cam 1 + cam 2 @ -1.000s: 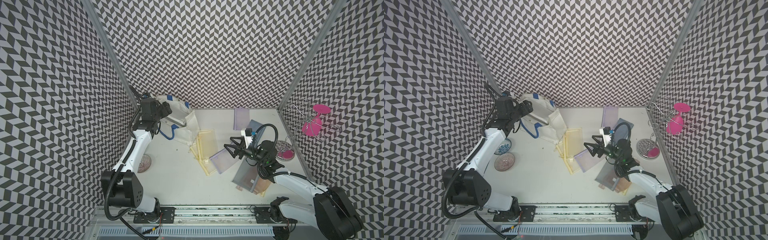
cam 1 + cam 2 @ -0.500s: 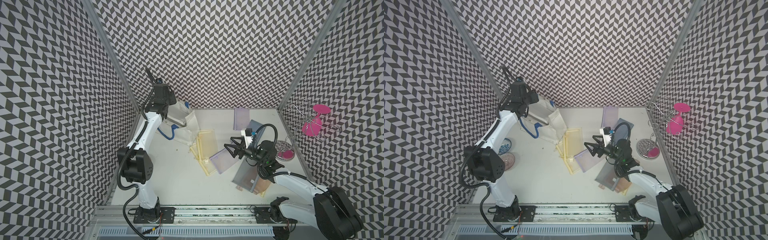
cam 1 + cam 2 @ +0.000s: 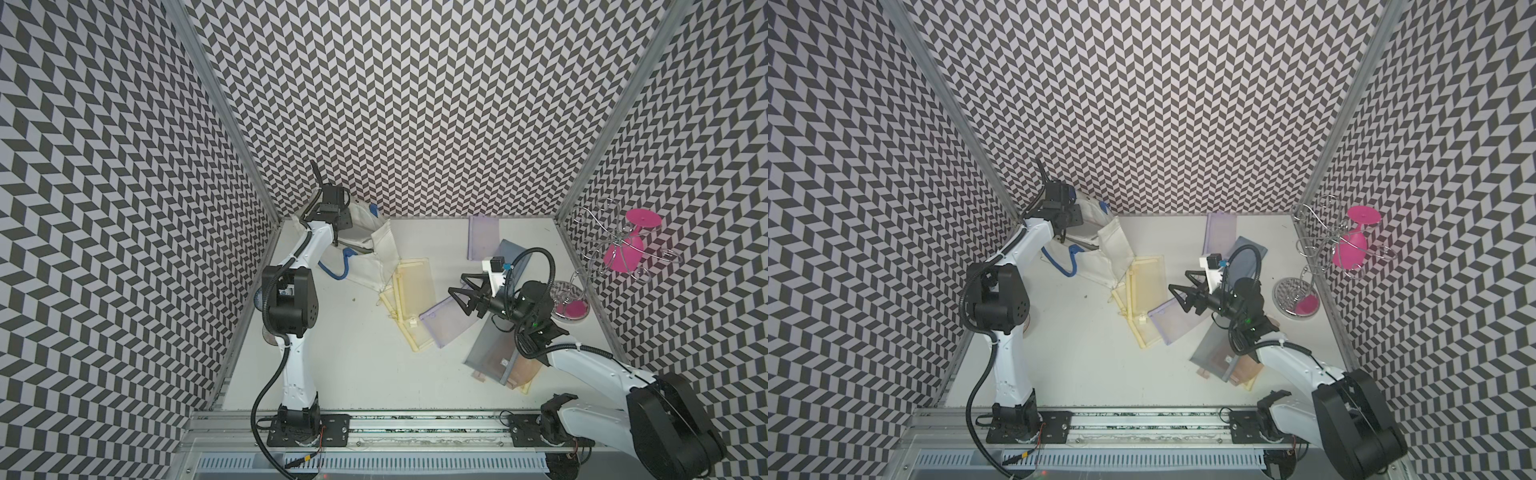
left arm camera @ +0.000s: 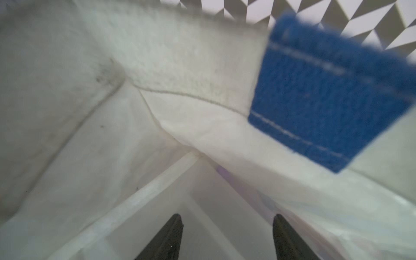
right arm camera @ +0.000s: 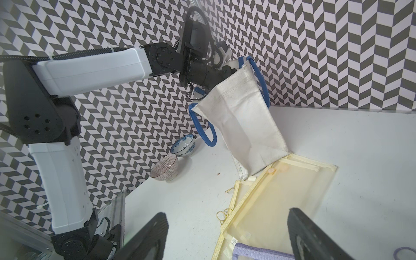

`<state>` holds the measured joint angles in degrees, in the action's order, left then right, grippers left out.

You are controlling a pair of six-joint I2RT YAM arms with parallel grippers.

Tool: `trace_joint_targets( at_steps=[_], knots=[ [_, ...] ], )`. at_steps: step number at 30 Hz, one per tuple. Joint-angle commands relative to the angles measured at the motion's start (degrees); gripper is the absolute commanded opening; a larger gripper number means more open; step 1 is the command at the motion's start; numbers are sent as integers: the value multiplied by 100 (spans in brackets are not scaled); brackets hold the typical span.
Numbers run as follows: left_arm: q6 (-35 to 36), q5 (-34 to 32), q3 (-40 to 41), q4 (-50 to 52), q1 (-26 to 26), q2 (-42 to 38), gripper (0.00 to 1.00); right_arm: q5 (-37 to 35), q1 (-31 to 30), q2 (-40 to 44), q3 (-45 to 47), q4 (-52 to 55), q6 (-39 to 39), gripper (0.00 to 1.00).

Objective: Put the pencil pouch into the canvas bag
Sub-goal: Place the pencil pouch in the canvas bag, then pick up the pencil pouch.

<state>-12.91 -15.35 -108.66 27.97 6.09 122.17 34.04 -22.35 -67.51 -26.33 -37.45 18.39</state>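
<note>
The white canvas bag point(image 3: 376, 245) with blue rope handles stands tilted in the far left corner, shown in both top views point(image 3: 1111, 249) and the right wrist view point(image 5: 243, 126). My left gripper point(image 4: 227, 225) is inside its mouth, open, with white lining point(image 4: 67, 94), a blue tab point(image 4: 326, 94) and a whitish see-through pouch in front. Several flat pencil pouches lie mid-table: yellow mesh ones point(image 3: 413, 286), a lilac one point(image 3: 446, 322), a grey one point(image 3: 494, 349). My right gripper point(image 3: 456, 282) hovers open over the yellow point(image 5: 276, 202) and lilac point(image 5: 263, 253) pouches, holding nothing.
Two small bowls point(image 5: 183, 146) point(image 5: 165, 168) sit by the left wall near the left arm's base. A wire rack point(image 3: 598, 245) with a pink glass point(image 3: 623, 249) stands at the right wall. Another lilac pouch point(image 3: 482, 237) and a grey-blue one point(image 3: 513, 253) lie at the back.
The left arm swung its elbow up from low on the left to upright, and its gripper moved deeper into the bag's mouth. The right arm and the pouches stayed put.
</note>
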Motion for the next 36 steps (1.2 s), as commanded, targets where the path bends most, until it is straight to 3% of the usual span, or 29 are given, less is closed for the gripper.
trace_joint_targets(
  at_steps=[1,9,15,19,23,28,31,36],
  knots=[
    [-45,48,-4,148,-25,-6,65,-23,-32,7,-39,-176,-37,84],
    [-26,-151,73,253,145,-771,70,-122,-33,-16,-93,-8,-86,84],
    [85,-356,692,171,463,-2132,79,-241,-33,-172,-201,220,-100,84],
    [93,-336,1580,72,1082,-3248,82,-359,-26,-299,-292,426,-123,84],
    [-357,479,3100,-254,1888,-4262,91,-618,-28,-520,-516,903,-209,84],
    [-1407,1483,5064,-1233,2901,-5078,93,-596,-25,-882,-639,1039,-207,84],
    [-1734,1848,5810,-1887,3209,-5030,92,-500,-31,-1121,-753,1131,-226,84],
    [-1933,2509,6324,-2876,3329,-4414,78,-605,-32,-1455,-887,1351,-278,83]
  ],
)
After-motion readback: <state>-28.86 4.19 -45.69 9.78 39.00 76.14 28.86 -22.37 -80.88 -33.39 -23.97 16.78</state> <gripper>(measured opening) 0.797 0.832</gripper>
